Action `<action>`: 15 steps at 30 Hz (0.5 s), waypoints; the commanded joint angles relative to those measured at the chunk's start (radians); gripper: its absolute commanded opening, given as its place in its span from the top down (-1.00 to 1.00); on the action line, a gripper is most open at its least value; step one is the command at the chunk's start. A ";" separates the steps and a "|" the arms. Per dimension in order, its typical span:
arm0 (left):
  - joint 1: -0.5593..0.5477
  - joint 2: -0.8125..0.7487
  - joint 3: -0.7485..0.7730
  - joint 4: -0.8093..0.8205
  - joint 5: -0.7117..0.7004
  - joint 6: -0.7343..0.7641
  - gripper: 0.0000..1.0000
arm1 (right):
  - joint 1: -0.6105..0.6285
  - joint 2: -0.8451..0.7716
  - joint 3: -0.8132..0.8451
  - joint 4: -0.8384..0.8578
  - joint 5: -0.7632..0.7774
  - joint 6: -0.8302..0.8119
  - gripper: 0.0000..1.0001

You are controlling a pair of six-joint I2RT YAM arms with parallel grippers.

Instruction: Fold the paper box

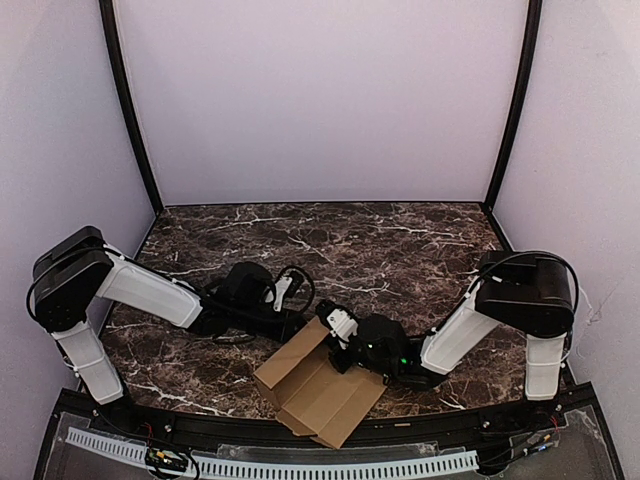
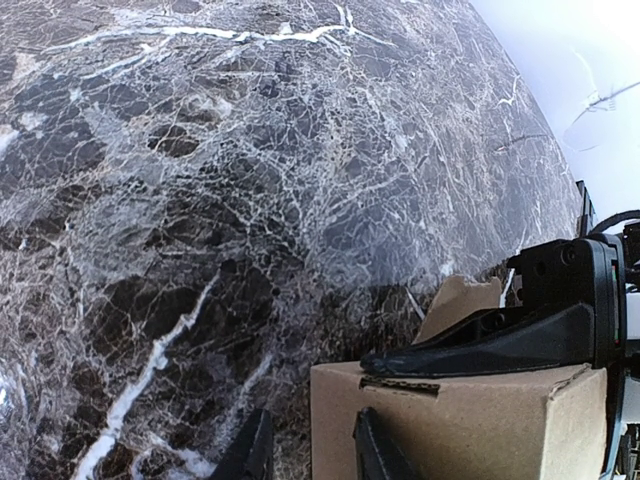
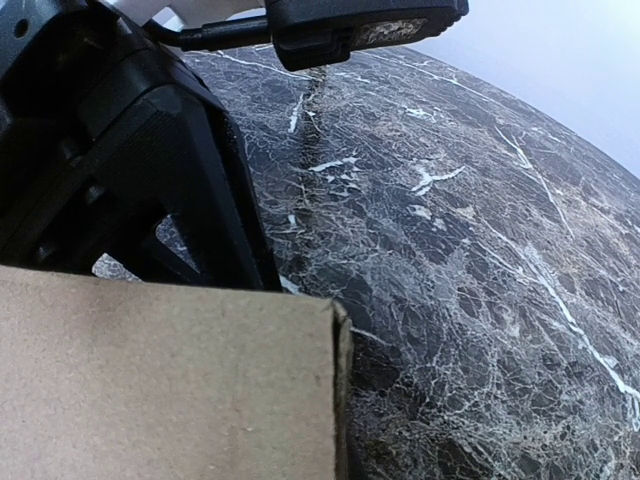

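The paper box [image 1: 322, 392] is a half-folded brown cardboard piece lying at the table's near edge, with one wall raised towards the arms. My left gripper [image 1: 298, 322] hovers at that wall's far corner. In the left wrist view the left gripper [image 2: 312, 452] is open, one finger in front of the box [image 2: 470, 425] and marble showing beside the other. My right gripper [image 1: 336, 328] reaches in from the right. Its black finger [image 2: 480, 348] lies along the wall's top edge, with a flap [image 2: 458, 300] behind it. Cardboard [image 3: 150, 380] hides the right fingertips in the right wrist view.
The dark marble table [image 1: 330, 240] stretches back to lilac walls, with black posts [image 1: 130, 120] at the corners. A white perforated strip [image 1: 300, 468] runs along the near edge. The left arm's black wrist [image 3: 120, 170] fills the upper left of the right wrist view.
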 commanded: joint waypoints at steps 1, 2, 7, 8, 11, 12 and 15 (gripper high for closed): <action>-0.033 -0.004 -0.008 0.047 0.128 -0.011 0.41 | 0.004 0.017 0.024 0.048 0.025 -0.006 1.00; -0.033 -0.006 -0.008 0.047 0.130 -0.013 0.41 | 0.003 0.017 0.023 0.048 0.027 -0.006 1.00; -0.033 -0.015 -0.011 0.022 0.094 0.001 0.40 | 0.003 0.015 0.018 0.047 0.023 -0.002 1.00; -0.033 -0.017 -0.008 -0.015 0.079 0.007 0.36 | 0.004 0.015 0.017 0.043 0.019 -0.001 1.00; -0.032 -0.039 0.025 -0.125 -0.026 0.048 0.25 | 0.004 0.014 0.009 0.049 0.013 -0.001 1.00; -0.033 -0.044 0.031 -0.176 -0.044 0.055 0.16 | 0.003 0.015 0.005 0.053 0.008 -0.003 1.00; -0.031 -0.071 0.067 -0.309 -0.150 0.084 0.07 | 0.004 0.014 -0.007 0.070 -0.003 -0.009 0.93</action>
